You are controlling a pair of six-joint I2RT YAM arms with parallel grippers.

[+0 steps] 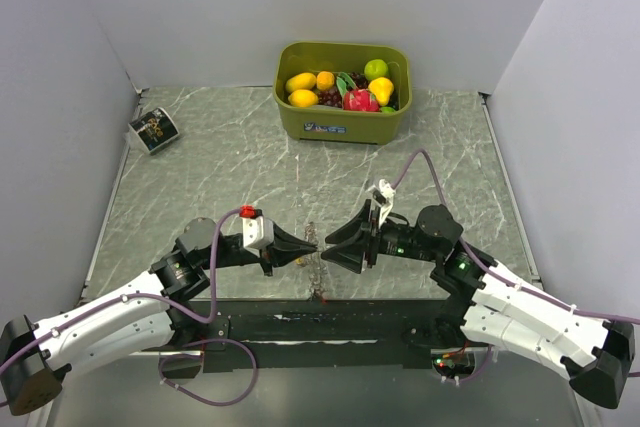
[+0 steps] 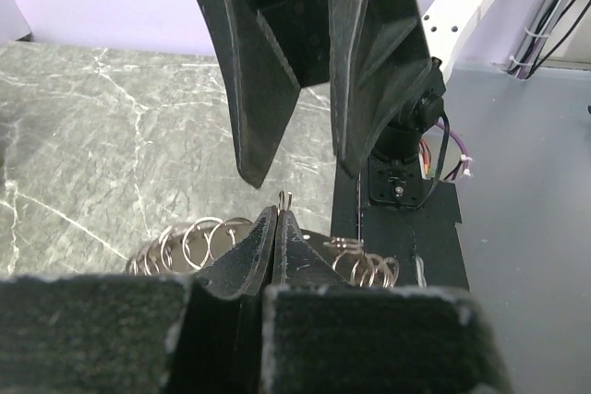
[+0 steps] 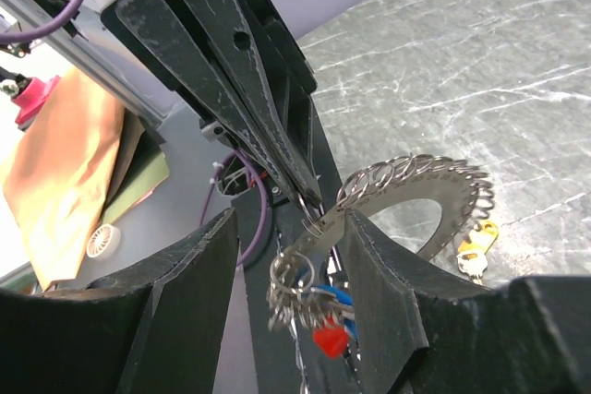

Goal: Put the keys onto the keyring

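Observation:
The keyring is a grey metal arc lined with several small split rings, held lifted between the two grippers; it also shows in the left wrist view. My left gripper is shut on one small ring of it, whose wire pokes out past the tips. Keys with blue and red heads hang in a bunch from the keyring's near end. A yellow-headed key hangs at its far side. My right gripper is open, with the keyring just beyond its tips. In the top view, left gripper and right gripper meet tip to tip.
A green bin of toy fruit stands at the back centre. A small printed card lies at the back left. The black base plate runs along the near edge. Grey walls close in the left, right and back.

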